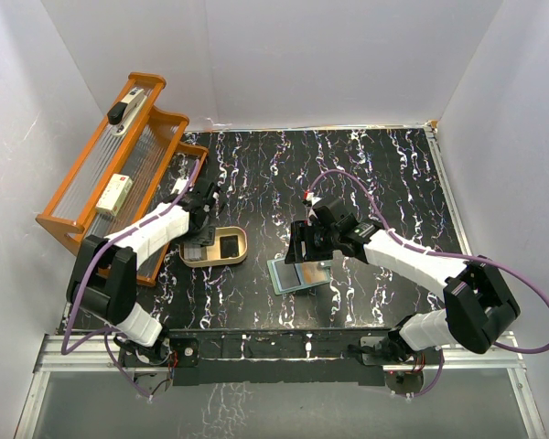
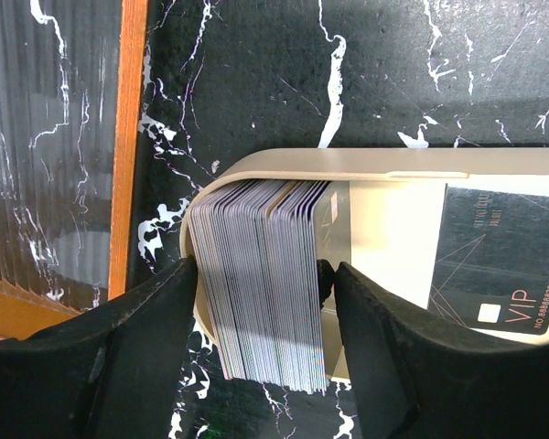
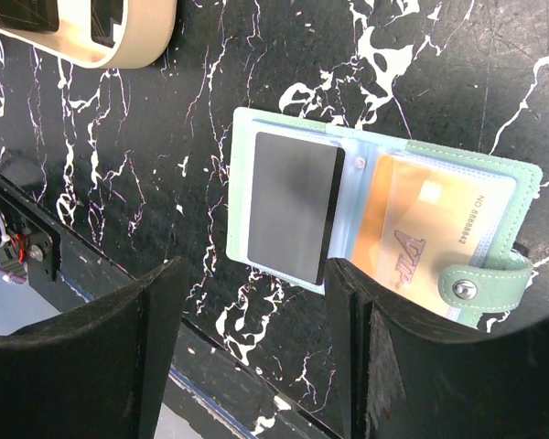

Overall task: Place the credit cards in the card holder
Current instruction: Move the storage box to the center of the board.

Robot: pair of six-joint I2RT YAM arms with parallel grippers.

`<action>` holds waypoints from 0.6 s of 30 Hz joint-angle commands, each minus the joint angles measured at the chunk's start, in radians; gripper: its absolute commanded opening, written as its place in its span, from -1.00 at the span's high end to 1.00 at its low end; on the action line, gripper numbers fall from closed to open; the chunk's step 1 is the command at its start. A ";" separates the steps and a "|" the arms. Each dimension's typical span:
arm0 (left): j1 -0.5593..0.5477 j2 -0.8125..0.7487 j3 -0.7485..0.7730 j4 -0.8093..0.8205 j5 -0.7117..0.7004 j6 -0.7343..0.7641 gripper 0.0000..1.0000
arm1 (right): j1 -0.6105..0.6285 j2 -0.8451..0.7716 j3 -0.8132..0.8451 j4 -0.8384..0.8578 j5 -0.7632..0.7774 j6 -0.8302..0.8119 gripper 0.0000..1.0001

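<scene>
Left gripper (image 2: 262, 274) is closing around the stacked credit cards (image 2: 256, 229) in the tan dish (image 2: 348, 163). Right gripper (image 3: 252, 274) hangs open over the unfolded card holder (image 3: 494, 183), mid-frame.

Pretty sure this is a robotics lab test cell, not anyone's home. Plain white panel walls (image 1: 302, 55) box in a black marble-look table (image 1: 393, 165), two robot arms (image 1: 412, 261) are bolted to an aluminium frame (image 1: 284, 366) along the near edge, and purple cables (image 1: 531, 338) loop loose on the right.

walls (image 1: 302, 55): plain white, three sides | tabletop (image 1: 393, 174): black marble pattern, white veins | left edge: orange rack (image 1: 146, 151) with clear ribbed panels | light: even, soft
</scene>
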 commanded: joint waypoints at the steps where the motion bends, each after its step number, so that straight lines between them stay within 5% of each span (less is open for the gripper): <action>1: 0.007 -0.038 0.043 -0.035 -0.035 0.024 -0.16 | 0.005 -0.028 -0.011 0.059 -0.008 0.006 -0.19; 10: 0.008 -0.038 0.054 -0.028 0.039 0.021 0.02 | 0.008 -0.009 0.015 0.073 -0.009 0.044 -0.17; 18: 0.009 -0.065 0.019 0.001 0.056 -0.003 -0.18 | 0.080 0.119 0.172 0.165 0.058 0.156 -0.15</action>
